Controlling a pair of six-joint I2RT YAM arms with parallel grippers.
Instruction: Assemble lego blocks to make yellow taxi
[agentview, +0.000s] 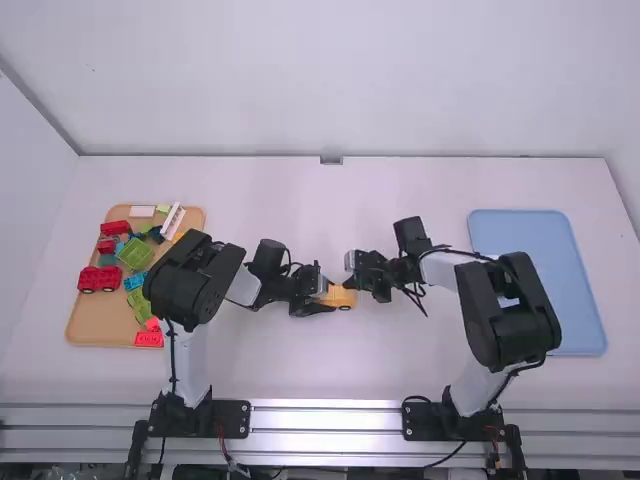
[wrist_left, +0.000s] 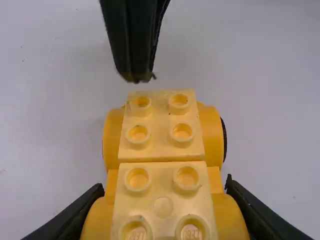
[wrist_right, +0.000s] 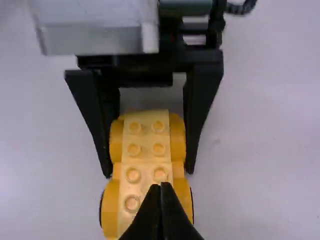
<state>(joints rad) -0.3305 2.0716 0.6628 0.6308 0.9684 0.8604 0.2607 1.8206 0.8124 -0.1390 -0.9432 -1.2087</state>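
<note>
Near the table's middle, my left gripper (agentview: 318, 290) is shut on the yellow car (agentview: 343, 297), a wheeled block with a studded top. The left wrist view has the car (wrist_left: 162, 135) lengthwise between the fingers of my left gripper (wrist_left: 165, 187). Just right of it in the high view is my right gripper (agentview: 352, 272). Its fingers (wrist_right: 160, 215) are together over one end of the car (wrist_right: 146, 150), with nothing between them. Whether their tips touch the studs, I cannot tell.
An orange-brown tray (agentview: 90, 322) at the left holds several loose blocks, among them a red wheeled piece (agentview: 99, 279) and green blocks (agentview: 136, 253). At the right lies a blue tray (agentview: 540, 235), partly behind the right arm.
</note>
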